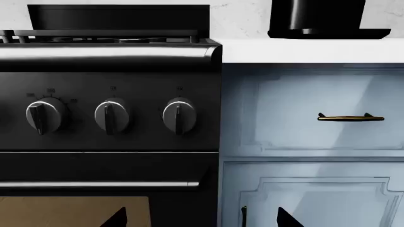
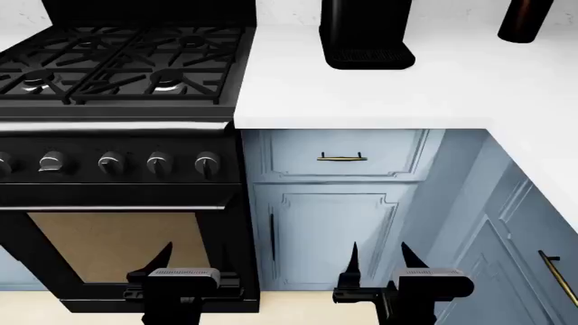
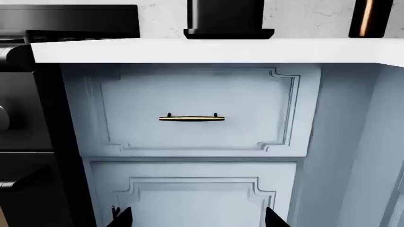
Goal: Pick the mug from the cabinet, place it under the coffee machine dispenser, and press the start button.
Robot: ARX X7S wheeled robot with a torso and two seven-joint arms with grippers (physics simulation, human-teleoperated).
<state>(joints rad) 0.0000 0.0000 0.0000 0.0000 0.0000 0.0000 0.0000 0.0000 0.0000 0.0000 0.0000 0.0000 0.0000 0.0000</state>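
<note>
Left gripper (image 2: 172, 274) and right gripper (image 2: 378, 271): jaws spread, empty. Cabinet door (image 2: 329, 237) and drawer (image 2: 342, 154) closed, contents hidden. Coffee machine (image 2: 366, 34) top cropped.

Both grippers, left (image 2: 167, 261) and right (image 2: 378, 261), have black pointed fingers on grey housings

Five stove knobs (image 2: 108, 163), four burners (image 2: 101, 61), one coffee machine (image 2: 366, 34) — perhaps one dark bottle (image 2: 526, 19).
</note>
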